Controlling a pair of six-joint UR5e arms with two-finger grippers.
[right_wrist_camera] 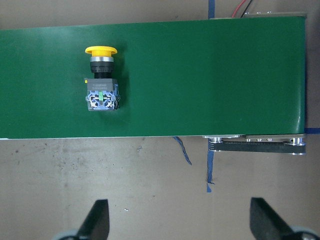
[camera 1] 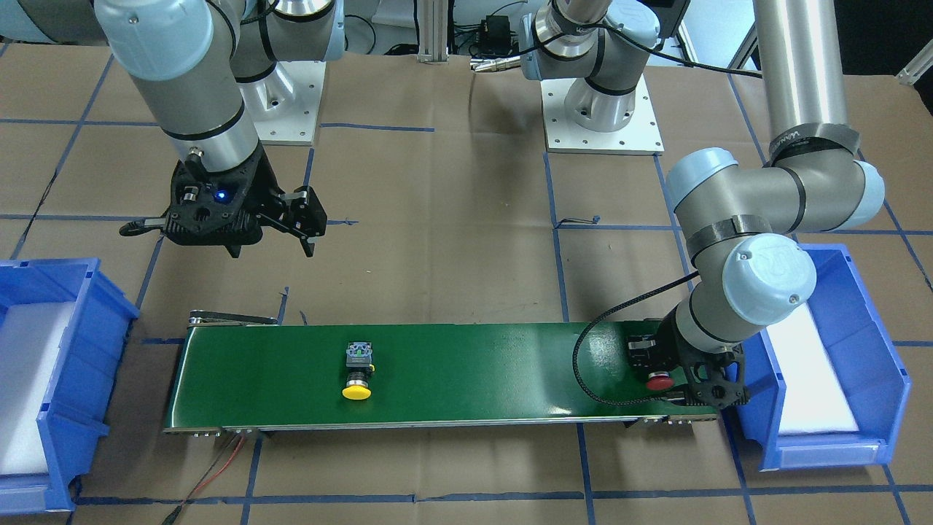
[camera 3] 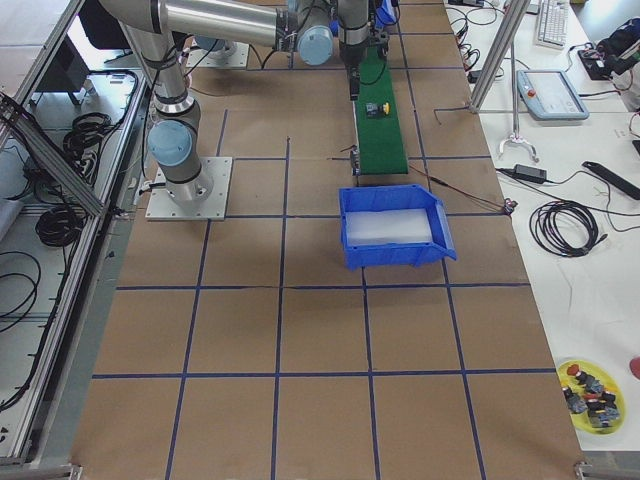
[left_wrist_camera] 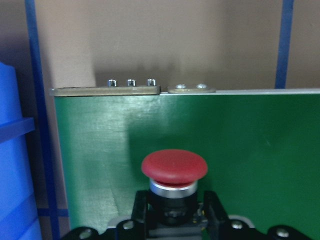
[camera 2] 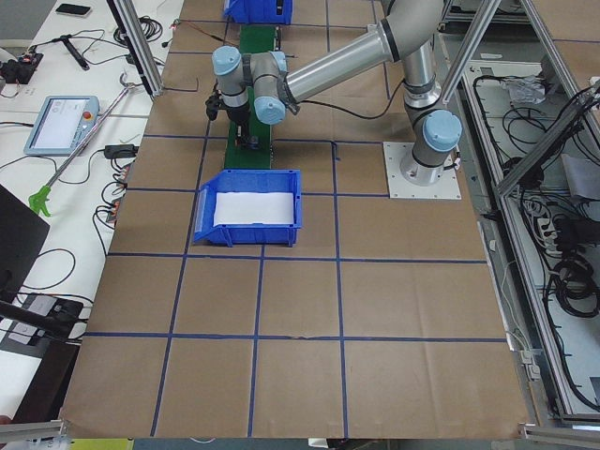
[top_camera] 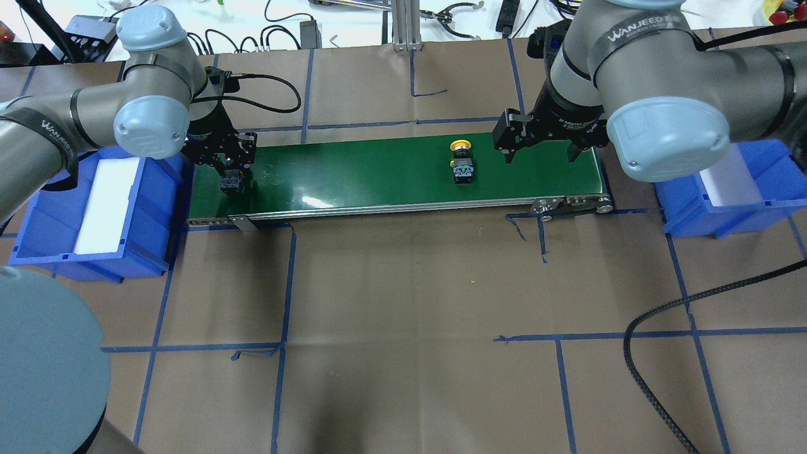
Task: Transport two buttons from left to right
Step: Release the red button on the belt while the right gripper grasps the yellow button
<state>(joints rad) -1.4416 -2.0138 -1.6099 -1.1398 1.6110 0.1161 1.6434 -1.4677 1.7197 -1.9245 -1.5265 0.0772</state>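
The red button [left_wrist_camera: 174, 167] stands on the left end of the green conveyor belt [top_camera: 365, 176], cap toward the belt's edge. My left gripper [top_camera: 230, 180] is opening around its black body; it also shows in the front view [camera 1: 660, 372], over the red cap [camera 1: 660, 380]. The yellow button [top_camera: 461, 162] lies on its side toward the belt's right end, also seen in the front view [camera 1: 357, 375] and the right wrist view [right_wrist_camera: 101, 75]. My right gripper [top_camera: 539, 142] is wide open and empty. It hovers above the table beside the belt, apart from the yellow button.
A blue bin [top_camera: 151, 214] with white foam sits off the belt's left end, and a second blue bin [top_camera: 693, 217] off its right end. Blue tape lines cross the brown paper table. A black cable [top_camera: 662, 315] loops at the front right.
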